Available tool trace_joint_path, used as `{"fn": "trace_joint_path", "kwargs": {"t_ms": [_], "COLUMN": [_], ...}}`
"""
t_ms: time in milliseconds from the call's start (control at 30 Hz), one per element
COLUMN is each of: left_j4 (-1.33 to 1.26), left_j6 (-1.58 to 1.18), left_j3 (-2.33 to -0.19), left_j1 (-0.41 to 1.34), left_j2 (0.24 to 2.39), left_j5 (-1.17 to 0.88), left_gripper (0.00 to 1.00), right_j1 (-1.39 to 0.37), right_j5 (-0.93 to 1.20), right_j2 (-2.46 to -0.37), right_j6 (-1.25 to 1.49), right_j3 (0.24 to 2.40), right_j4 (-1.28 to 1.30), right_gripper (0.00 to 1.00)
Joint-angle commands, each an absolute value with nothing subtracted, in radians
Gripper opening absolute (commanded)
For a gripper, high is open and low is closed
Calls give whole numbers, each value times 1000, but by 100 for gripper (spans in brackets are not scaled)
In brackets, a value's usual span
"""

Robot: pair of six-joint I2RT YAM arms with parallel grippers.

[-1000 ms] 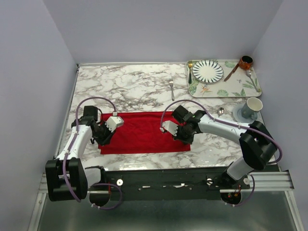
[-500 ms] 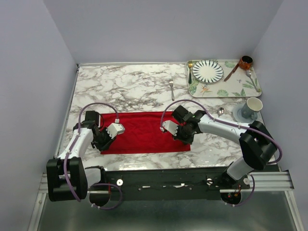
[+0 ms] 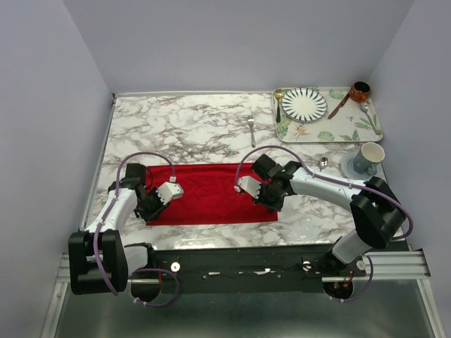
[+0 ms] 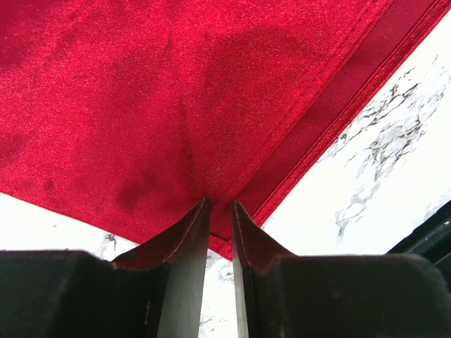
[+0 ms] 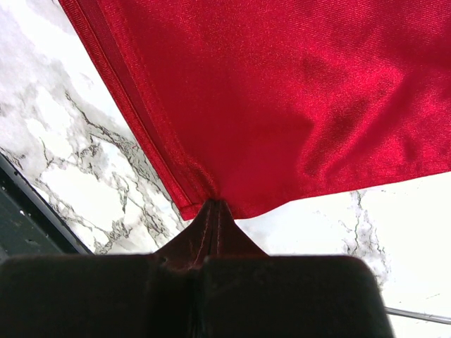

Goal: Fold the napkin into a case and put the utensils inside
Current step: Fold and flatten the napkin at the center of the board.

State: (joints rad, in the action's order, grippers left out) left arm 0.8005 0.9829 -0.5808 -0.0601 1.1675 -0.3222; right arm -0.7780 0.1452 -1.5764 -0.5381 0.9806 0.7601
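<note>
The red napkin [image 3: 211, 193] lies on the marble table as a flat, wide rectangle. My left gripper [image 3: 149, 205] is at its near left corner. In the left wrist view the napkin [image 4: 176, 91] fills the top, and the gripper [image 4: 220, 204] has its jaws a narrow gap apart with the cloth corner between them; creases run to the tips. My right gripper [image 3: 273, 203] is shut on the near right corner, and the right wrist view shows the gripper [image 5: 217, 203] tight on the napkin [image 5: 282, 91]. A silver fork [image 3: 251, 130] lies beyond the napkin.
A floral tray [image 3: 352, 130] at the back right holds a striped plate [image 3: 304, 104], a gold spoon [image 3: 278, 102], a wooden utensil [image 3: 340, 105], a brown pot [image 3: 360, 90] and a silver spoon [image 3: 365, 109]. A cup on a saucer [image 3: 366, 158] stands right of the napkin.
My left gripper has moved a little down and toward the near edge at the napkin's left corner, drawing the cloth flatter there. The right gripper has held still on its corner.
</note>
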Motion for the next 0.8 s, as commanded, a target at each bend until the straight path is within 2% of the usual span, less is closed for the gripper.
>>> {"fn": "trace_joint_path", "kwargs": {"t_ms": [0, 267, 533, 767], "left_j4": [805, 802, 790, 802], "left_j6": [1012, 1020, 1002, 991], "left_j3": [-577, -563, -577, -587], "left_j1": [-51, -40, -35, -34], "left_j2": [1160, 1144, 1143, 1126], "left_j5": [-304, -287, -293, -308], "left_gripper": [35, 38, 13, 0], "right_j1": [-784, -782, -784, -782], "right_j5": [123, 123, 123, 120], "right_j2": [-1580, -1582, -1578, -1574], "right_j6": [-526, -525, -525, -526], "right_j3": [1006, 1009, 1011, 1015], "right_j4": [772, 770, 772, 776], "right_gripper": [1, 1, 1, 1]}}
